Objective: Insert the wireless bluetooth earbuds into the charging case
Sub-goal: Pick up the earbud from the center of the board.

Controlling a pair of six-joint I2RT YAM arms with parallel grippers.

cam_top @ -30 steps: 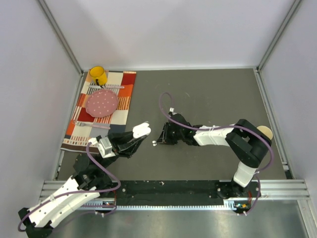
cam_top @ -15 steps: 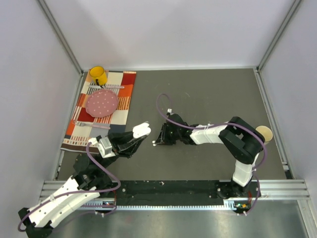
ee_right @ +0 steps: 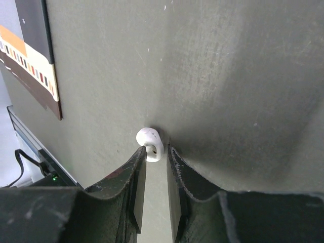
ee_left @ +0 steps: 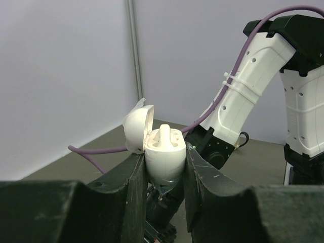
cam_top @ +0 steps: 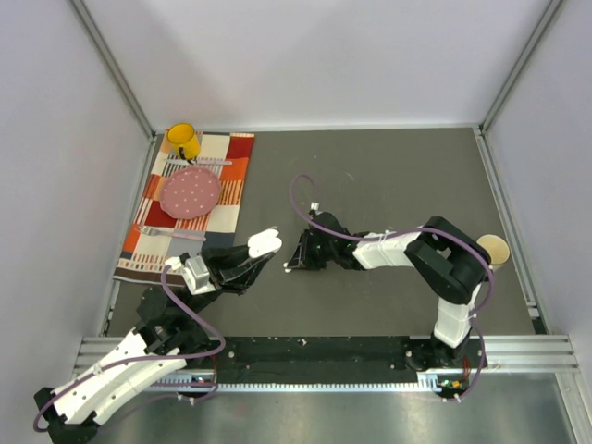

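White earbud (ee_right: 150, 144), between right fingers' (ee_right: 133, 175) tips

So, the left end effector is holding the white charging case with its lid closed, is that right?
Not quite: the left end effector is holding the white charging case with its lid open, as the left wrist view shows.

Dark desk (cam_top: 388, 176). Directly on it: striped cloth (cam_top: 239, 176) far left, earbud (ee_right: 150, 143) centre, tan cup (cam_top: 495, 248) right.

Likely a lab: white panels (cam_top: 324, 55), aluminium rails (cam_top: 116, 74).
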